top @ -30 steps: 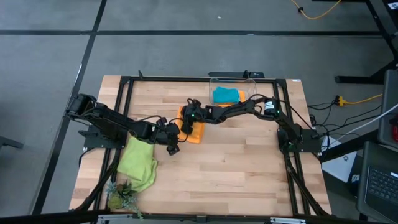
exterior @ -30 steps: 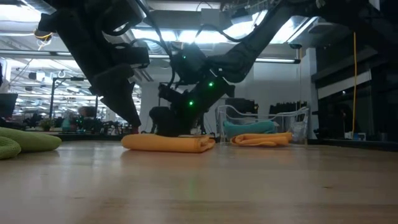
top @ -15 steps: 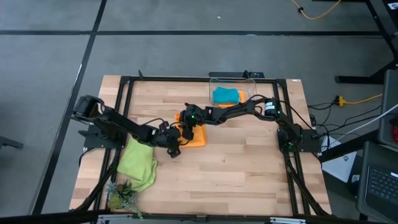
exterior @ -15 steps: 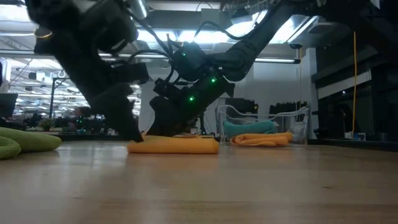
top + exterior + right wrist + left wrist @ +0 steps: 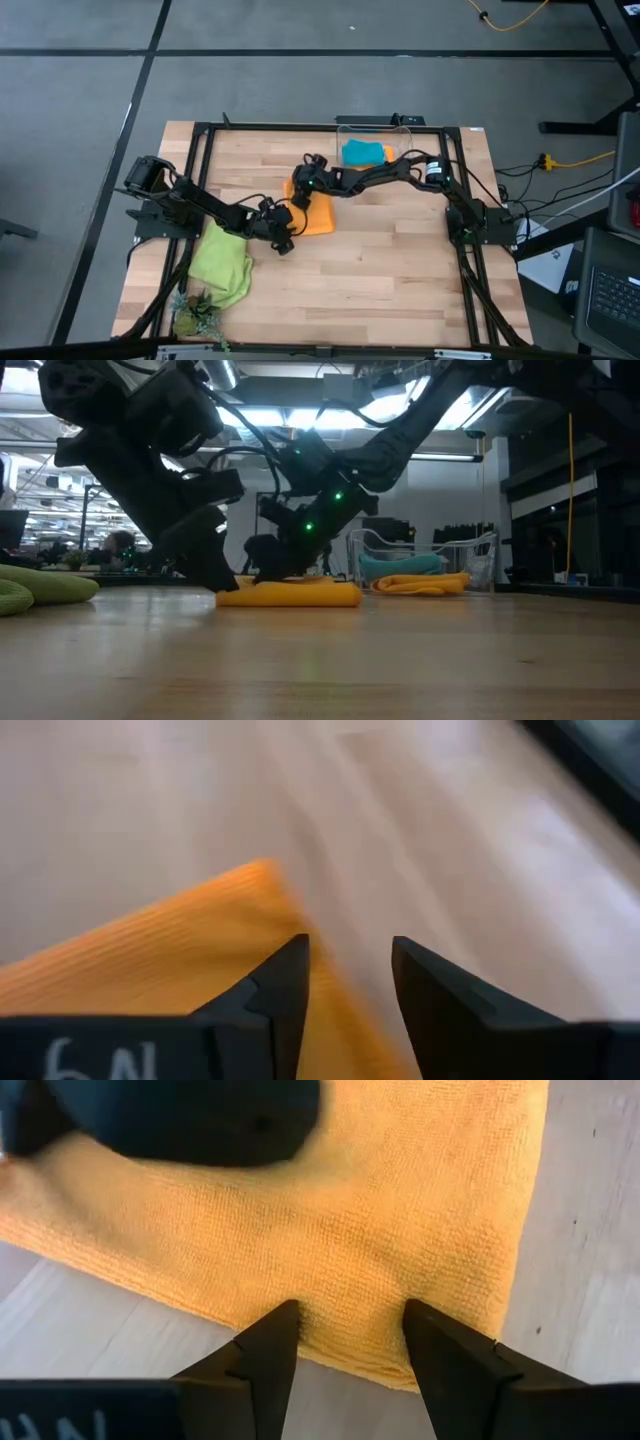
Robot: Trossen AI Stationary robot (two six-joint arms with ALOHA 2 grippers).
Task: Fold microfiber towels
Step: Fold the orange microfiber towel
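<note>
A folded orange towel (image 5: 315,212) lies flat mid-table; it also shows in the low view (image 5: 290,593). My left gripper (image 5: 291,220) is open at the towel's left edge, as the left wrist view (image 5: 350,1325) shows. My right gripper (image 5: 306,188) is open over the towel's far left corner (image 5: 250,880). A lime green towel (image 5: 222,262) lies crumpled at the near left. A turquoise towel (image 5: 362,153) sits in a clear bin, on top of a second orange towel (image 5: 420,584). My left gripper has both open fingertips (image 5: 275,1330) set on the orange towel just inside its left edge (image 5: 350,1350). The fingers slant down from the table's left. The towel lies flat on the table. My right gripper: I cannot tell whether it touches the towel's corner.
A clear plastic bin (image 5: 400,135) stands at the far edge. A small green plant (image 5: 195,318) sits at the near left corner. A black frame (image 5: 200,150) rings the table. Bare wood (image 5: 370,270) lies to the near right.
My left gripper has lowered toward the table at the towel's left edge, and the folded orange towel has slid along the table to the right. My right gripper has shifted only a little over the towel's far part.
</note>
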